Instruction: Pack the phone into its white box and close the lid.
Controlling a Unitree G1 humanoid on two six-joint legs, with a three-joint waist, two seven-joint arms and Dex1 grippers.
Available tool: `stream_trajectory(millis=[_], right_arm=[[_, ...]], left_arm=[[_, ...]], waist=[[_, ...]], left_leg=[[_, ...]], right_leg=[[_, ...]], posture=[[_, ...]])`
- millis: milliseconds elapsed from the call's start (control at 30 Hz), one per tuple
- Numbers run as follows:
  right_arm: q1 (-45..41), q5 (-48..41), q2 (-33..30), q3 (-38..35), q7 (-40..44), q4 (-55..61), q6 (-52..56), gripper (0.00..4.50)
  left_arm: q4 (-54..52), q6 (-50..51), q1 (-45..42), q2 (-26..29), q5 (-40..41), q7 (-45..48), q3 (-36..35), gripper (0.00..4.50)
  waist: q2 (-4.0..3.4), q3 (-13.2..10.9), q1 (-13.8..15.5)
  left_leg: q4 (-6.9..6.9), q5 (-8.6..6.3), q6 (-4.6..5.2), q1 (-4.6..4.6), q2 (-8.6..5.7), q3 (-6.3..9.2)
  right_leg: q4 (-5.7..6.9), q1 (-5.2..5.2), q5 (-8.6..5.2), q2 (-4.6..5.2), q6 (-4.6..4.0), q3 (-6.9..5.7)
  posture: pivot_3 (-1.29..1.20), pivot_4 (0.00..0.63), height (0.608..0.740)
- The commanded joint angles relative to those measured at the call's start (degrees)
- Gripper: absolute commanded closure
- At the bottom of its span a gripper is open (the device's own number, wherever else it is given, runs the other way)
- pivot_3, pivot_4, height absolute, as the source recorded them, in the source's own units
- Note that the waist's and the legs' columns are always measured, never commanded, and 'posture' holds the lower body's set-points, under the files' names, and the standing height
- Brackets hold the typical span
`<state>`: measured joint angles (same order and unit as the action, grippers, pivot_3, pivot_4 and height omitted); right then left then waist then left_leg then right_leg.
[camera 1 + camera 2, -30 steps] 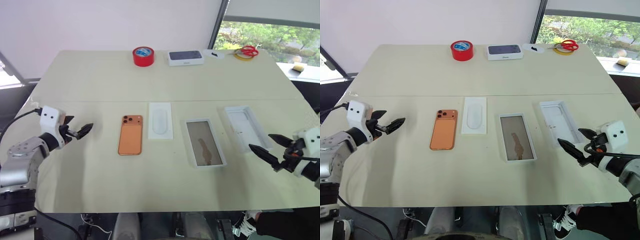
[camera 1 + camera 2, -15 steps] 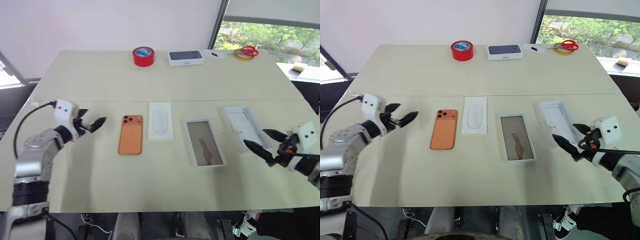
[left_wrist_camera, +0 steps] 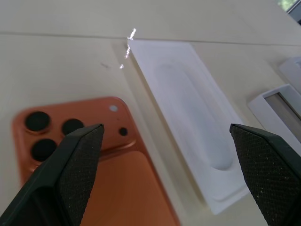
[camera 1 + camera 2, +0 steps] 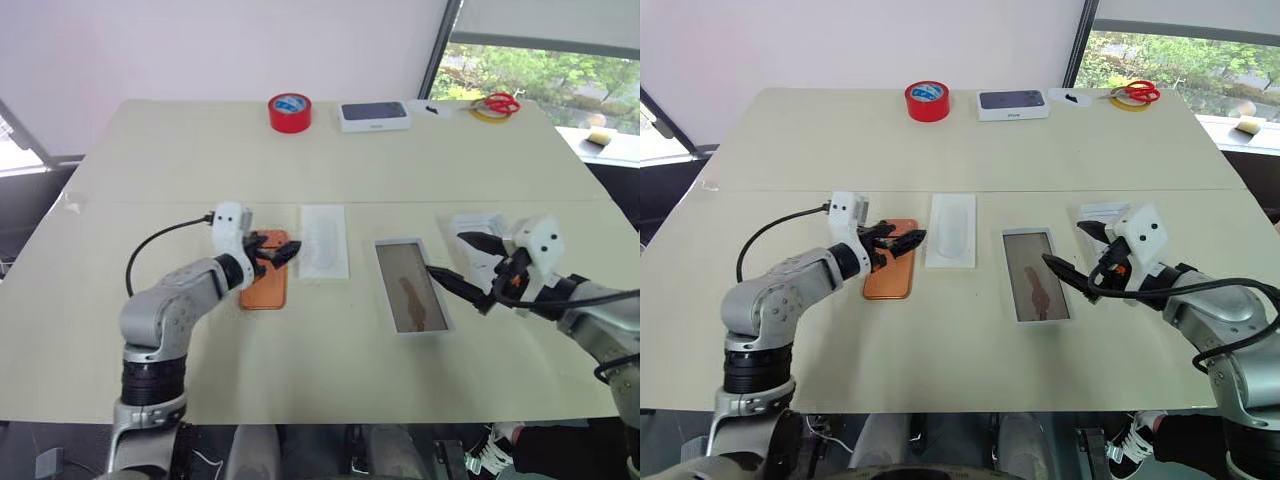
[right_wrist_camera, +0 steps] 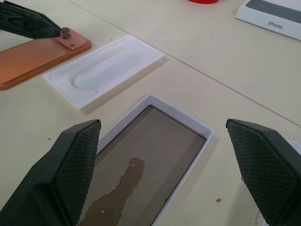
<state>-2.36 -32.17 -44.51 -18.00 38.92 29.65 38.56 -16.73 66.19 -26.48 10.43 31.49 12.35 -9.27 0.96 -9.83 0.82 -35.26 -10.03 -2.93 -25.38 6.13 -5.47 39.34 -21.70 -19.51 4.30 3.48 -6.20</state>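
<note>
A wide cream table (image 4: 180, 160) stands before a pale wall and a window with greenery beyond; along its far edge sit a red tape roll (image 4: 289, 112), a closed dark-topped box (image 4: 374, 116) and red scissors (image 4: 496, 102).

Nearer, in a row from the robot's left: the phone (image 4: 270, 290), lying back-up with its lens cluster at the far end; a flat white insert card (image 4: 324, 240) just beside it; the white box (image 4: 410, 285), open, its brownish floor bare; and the lid (image 4: 478, 228), partly hidden behind the right arm.

Both arms have swung inward over the last second. The left gripper (image 4: 276, 257), a moment ago well out to the left of the phone, now hovers over the phone's camera end, jaws spread wide and empty — the left wrist view shows the lenses to the left of the left finger, and the white insert card between the two fingers. The right gripper (image 4: 462, 264), earlier out beyond the lid, has come in over the near right edge of the white box, jaws likewise wide with nothing in them.

So the packing is not yet begun: the phone lies flat on the table, well apart from its box. The shift looks like the approach — left arm lining up to grasp, right arm perhaps coming to steady the box.
</note>
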Motion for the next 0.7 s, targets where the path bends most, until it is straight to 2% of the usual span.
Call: stream_trajectory(millis=[33,267,700], right_arm=[[-0.8,-0.4,-1.4,0.9,-0.4,4.2,1.0,0.04],[-2.1,-0.4,-1.8,5.2,-0.9,7.2,2.6,0.04],[-1.1,-1.2,-1.5,6.0,-2.2,9.6,3.5,0.04]], left_arm=[[-1.7,7.8,-4.0,-3.7,1.5,-5.9,-3.5,0.0],[2.0,15.8,-9.2,-10.7,-0.5,-12.4,-6.9,0.0],[12.6,14.5,-14.8,-17.0,-2.5,-15.1,-10.0,0.0]], waist=[[0.0,0.0,0.0],[0.02,0.0,-0.1],[0.05,0.0,0.0]], left_leg=[[0.0,0.0,0.0,0.0,-0.01,0.02],[0.01,0.0,0.0,0.01,-0.06,0.07],[0.01,0.0,0.01,0.01,-0.32,0.17]], right_leg=[[0.0,0.01,0.0,0.0,0.0,-0.01],[0.0,0.01,0.0,0.01,0.0,-0.02],[-0.04,0.13,-0.01,0.29,0.12,-0.15]], posture=[[0.0,0.15,0.73],[0.0,0.15,0.73],[0.0,0.15,0.73]])
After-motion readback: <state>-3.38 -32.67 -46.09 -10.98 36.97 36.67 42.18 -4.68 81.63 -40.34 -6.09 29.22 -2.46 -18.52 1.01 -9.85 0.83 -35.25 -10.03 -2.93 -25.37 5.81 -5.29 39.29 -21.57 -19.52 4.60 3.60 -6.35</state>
